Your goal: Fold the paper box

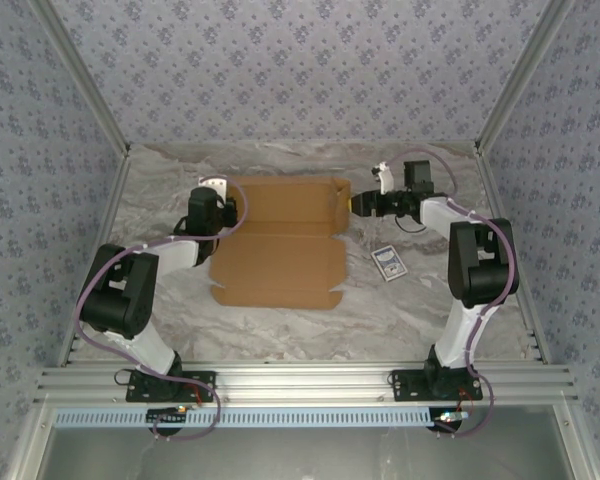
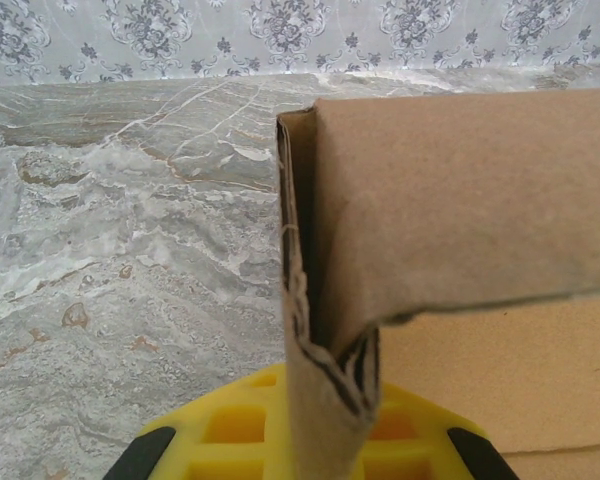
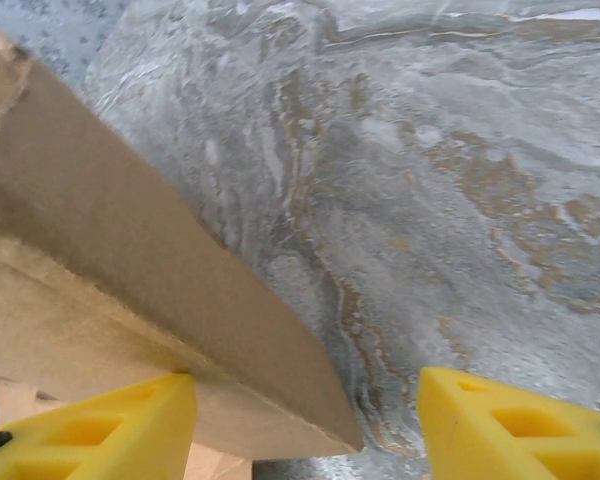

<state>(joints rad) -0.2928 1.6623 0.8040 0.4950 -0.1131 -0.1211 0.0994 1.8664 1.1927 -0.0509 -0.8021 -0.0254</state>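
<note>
The paper box is a brown cardboard sheet lying mid-table, its back part raised into low walls. My left gripper is at the box's back left corner. In the left wrist view it is shut on an upright folded flap of the box, whose crumpled edge is pinched between the yellow fingers. My right gripper is at the back right corner. In the right wrist view it stands open, and a cardboard flap of the box reaches in between its jaws, close against the left finger.
A small dark card with a white border lies on the marble table just right of the box. Patterned walls and metal rails enclose the table on three sides. Bare table runs in front of the box.
</note>
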